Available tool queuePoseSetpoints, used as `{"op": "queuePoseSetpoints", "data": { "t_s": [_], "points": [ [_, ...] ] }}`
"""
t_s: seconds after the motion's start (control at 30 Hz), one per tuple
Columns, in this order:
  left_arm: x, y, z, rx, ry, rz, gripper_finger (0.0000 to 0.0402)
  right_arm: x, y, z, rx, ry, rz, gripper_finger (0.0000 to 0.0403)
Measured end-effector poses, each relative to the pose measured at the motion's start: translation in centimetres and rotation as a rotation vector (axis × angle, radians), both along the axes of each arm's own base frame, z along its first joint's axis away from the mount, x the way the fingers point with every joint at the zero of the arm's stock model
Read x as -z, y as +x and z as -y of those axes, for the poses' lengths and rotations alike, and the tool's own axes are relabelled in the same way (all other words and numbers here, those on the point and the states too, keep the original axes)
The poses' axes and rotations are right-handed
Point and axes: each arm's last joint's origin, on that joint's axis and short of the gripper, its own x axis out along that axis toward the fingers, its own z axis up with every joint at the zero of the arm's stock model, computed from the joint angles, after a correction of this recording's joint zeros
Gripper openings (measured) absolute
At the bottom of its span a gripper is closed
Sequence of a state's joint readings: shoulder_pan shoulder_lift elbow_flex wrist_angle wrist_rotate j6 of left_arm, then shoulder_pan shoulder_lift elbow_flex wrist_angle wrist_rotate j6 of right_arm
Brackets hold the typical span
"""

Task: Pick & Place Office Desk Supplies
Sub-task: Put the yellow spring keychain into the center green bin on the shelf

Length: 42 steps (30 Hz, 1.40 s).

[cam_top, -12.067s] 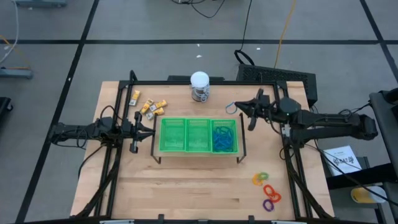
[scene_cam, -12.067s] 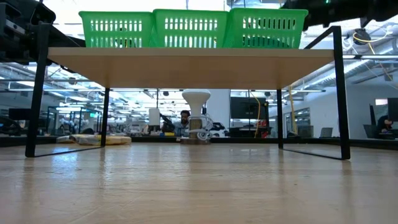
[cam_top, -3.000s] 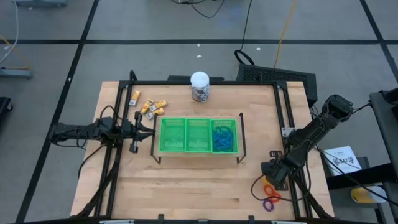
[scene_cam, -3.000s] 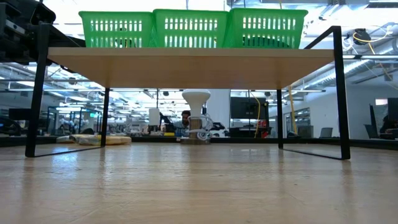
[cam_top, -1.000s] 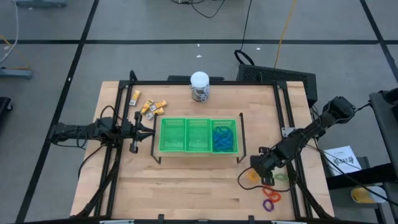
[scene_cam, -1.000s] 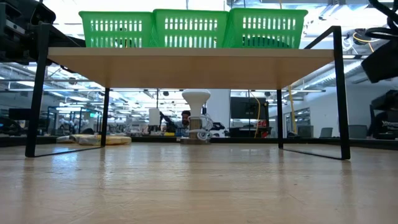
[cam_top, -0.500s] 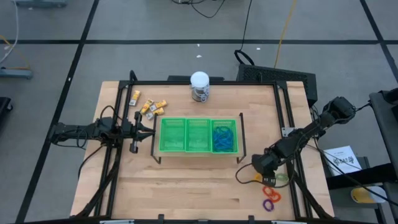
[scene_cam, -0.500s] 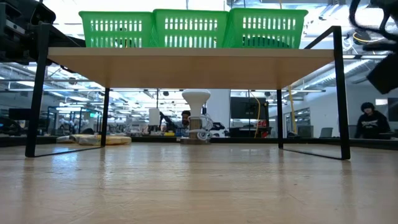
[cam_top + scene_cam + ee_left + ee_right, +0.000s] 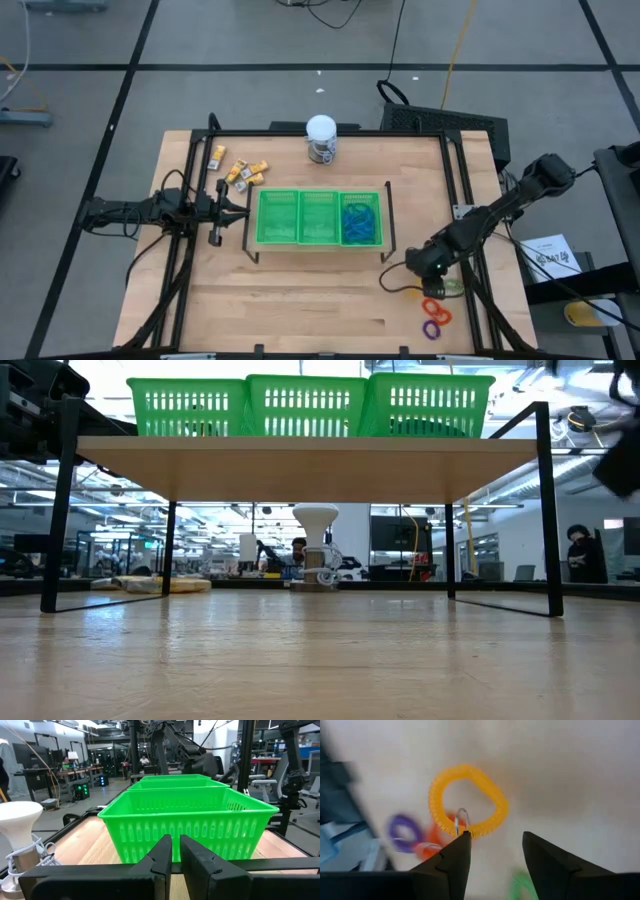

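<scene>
A yellow coil ring (image 9: pixel 467 802) with a small metal ring sits at one fingertip of my right gripper (image 9: pixel 495 840), whose fingers stand apart. That gripper (image 9: pixel 408 280) slants down near the shelf's right legs. Green (image 9: pixel 450 287), orange (image 9: pixel 435 310) and purple (image 9: pixel 432 328) rings lie on the table beside it. The green three-part tray (image 9: pixel 320 217) stands on a raised shelf, with blue loops (image 9: pixel 360 222) in its right part. Yellow-and-white blocks (image 9: pixel 240 168) lie at the far left. My left gripper (image 9: pixel 174 847) waits shut and level at the tray's left end. My right gripper meets the yellow coil ring only at its small metal ring (image 9: pixel 461 822), which sits on the tip of one finger (image 9: pixel 454 857), seemingly hooked there. Nothing lies between the two fingers. They slant down from the table's right, and the coil hangs beyond the fingertip over the table.
A white-topped round jar (image 9: pixel 321 138) stands at the far middle. The shelf's black legs (image 9: pixel 548 510) rise near my right gripper. Bare wood lies in front of the shelf. A person (image 9: pixel 585 555) shows in the room beyond the table.
My right gripper has come down from beside the tray's right end to low near the rings and its wrist has turned a lot. The yellow ring has come from the table to the fingertip, while the other rings lie where they were.
</scene>
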State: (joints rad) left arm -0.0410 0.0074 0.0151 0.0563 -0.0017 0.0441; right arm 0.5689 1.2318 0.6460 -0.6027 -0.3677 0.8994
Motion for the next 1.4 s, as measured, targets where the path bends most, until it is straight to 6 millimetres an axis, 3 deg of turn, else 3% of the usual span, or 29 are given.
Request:
{"op": "queuePoseSetpoints", "data": {
  "t_s": [0.13, 0.33, 0.53, 1.4],
  "points": [
    [0.0, 0.0, 0.0, 0.000, 0.000, 0.000, 0.0045, -1.2, 0.7, -0.4, -0.069, 0.058, 0.193, 0.0169],
    [0.0, 0.0, 0.0, 0.000, 0.000, 0.000, 0.0045, -2.5, 1.5, -0.4, -0.068, 0.004, 0.447, 0.0169],
    [0.0, 0.0, 0.0, 0.000, 0.000, 0.000, 0.0045, -3.2, 1.8, -0.4, -0.064, -0.016, 0.540, 0.0169],
    [-0.1, 0.0, 0.0, 0.000, -0.001, 0.011, 0.0045, -7.6, 4.6, -1.4, -0.013, 0.215, 1.061, 0.0169]
  ]
}}
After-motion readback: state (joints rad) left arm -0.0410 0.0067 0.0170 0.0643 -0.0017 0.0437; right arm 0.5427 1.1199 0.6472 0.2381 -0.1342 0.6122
